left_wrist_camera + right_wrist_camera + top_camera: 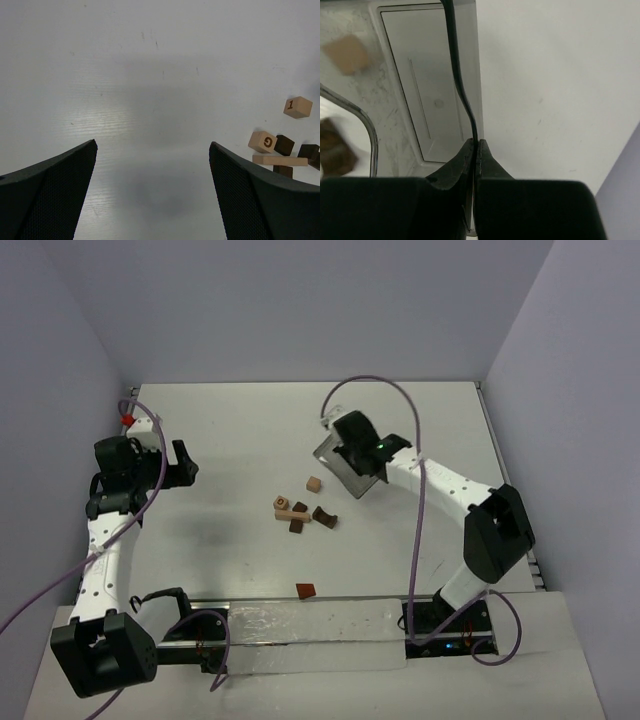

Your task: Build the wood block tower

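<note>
No tower is standing yet. The wood blocks (300,510) are lying loose in a small cluster near the middle of the table (230,430), between your two arms. From the left wrist you are seeing a tan cube marked 1 (298,107) a little apart from the rest. A tan cube marked G (263,141) is sitting just beside a dark brown block (284,144), and a pale plank (280,160) is lying flat right in front of them. One reddish-brown block (305,589) is sitting alone, well toward the near edge.

Your right gripper (476,146) is pinching fully closed on the thin wall of the grey translucent bin (340,468). The bin is hanging tilted just beyond the cluster; whether its lower edge is touching the table I cannot tell. Your left gripper (153,145) is hovering spread as wide as it goes, holding nothing, with the blocks off to its right.

To my eye you are clearing the bin before stacking. Be carrying it away from the cluster, not over it, so a trailing corner is not sweeping the cube marked 1. Set it down well to the side, letting go only once it is resting flat. For the base, be choosing a broad, flat-lying piece; the plank looks steadiest. These blocks are far smaller than the fingers, so be narrowing the jaws beforehand and coming straight down, or a finger is likely knocking the neighbours.
</note>
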Controlling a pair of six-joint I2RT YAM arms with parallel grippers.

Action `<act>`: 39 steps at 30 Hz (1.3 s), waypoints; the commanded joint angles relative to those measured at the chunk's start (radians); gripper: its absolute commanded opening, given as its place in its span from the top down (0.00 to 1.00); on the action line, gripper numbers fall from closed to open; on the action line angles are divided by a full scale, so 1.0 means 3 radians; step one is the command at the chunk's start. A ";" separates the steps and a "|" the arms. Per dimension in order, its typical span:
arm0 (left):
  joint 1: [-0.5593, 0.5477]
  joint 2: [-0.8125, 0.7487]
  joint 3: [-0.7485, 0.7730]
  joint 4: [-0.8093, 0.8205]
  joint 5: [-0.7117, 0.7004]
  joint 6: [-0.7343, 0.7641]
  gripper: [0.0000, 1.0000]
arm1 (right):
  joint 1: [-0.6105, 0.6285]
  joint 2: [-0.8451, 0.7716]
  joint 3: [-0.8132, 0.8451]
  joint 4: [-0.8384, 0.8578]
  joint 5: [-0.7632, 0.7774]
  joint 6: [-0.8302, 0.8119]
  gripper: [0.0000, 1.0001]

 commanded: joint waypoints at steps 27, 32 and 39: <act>-0.0017 0.0108 0.0038 0.0232 0.0444 0.0142 0.01 | -0.3182 0.2615 0.3576 -0.1535 -0.1742 -0.0556 1.00; -0.0017 0.0146 0.0066 0.0224 0.0425 0.0132 0.01 | -0.3187 0.2749 0.3659 -0.1516 -0.1722 -0.0519 1.00; -0.0018 0.0213 0.0113 0.0226 0.0440 0.0108 0.01 | -0.3244 0.2874 0.3581 -0.1539 -0.1845 -0.0434 0.98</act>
